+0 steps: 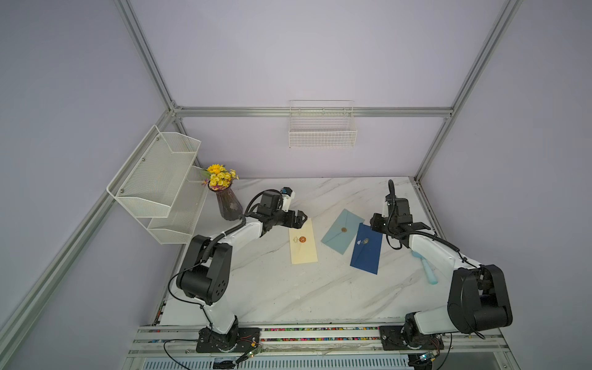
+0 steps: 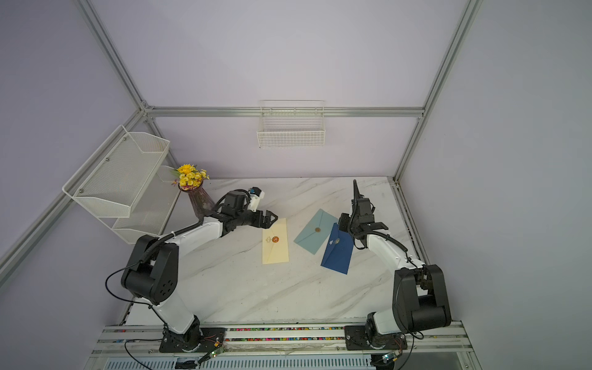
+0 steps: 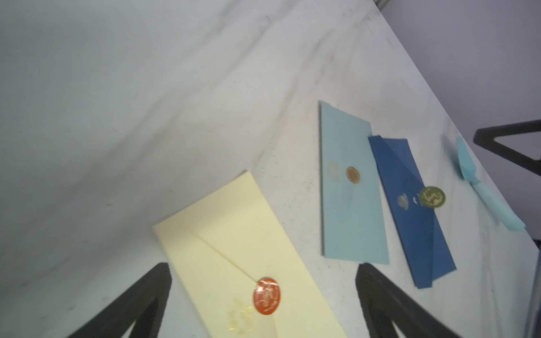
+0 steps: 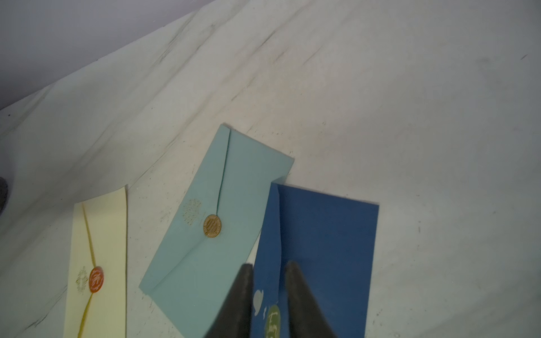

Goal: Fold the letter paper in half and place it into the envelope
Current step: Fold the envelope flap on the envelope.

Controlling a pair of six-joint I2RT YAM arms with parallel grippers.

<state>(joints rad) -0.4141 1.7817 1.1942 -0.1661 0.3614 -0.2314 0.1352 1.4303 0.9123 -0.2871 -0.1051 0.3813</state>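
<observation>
Three closed envelopes lie on the marble table (image 1: 272,288): a cream one (image 1: 304,250) with a red seal, a light blue one (image 1: 339,234) with a gold seal, and a dark blue one (image 1: 366,253) with a green sticker. The letter paper is not in view. My left gripper (image 3: 263,269) hangs open over the cream envelope (image 3: 234,228), at its far end in a top view (image 1: 299,221). My right gripper (image 4: 269,264) is shut, its fingers close together over the flap crease of the dark blue envelope (image 4: 328,234). Whether it touches the paper I cannot tell.
A light blue plastic tool (image 1: 427,269) lies under the right arm near the table's right edge. A vase of yellow flowers (image 1: 227,205) stands at the back left beside a white mesh shelf (image 1: 160,179). A wire basket (image 1: 322,131) hangs on the back wall.
</observation>
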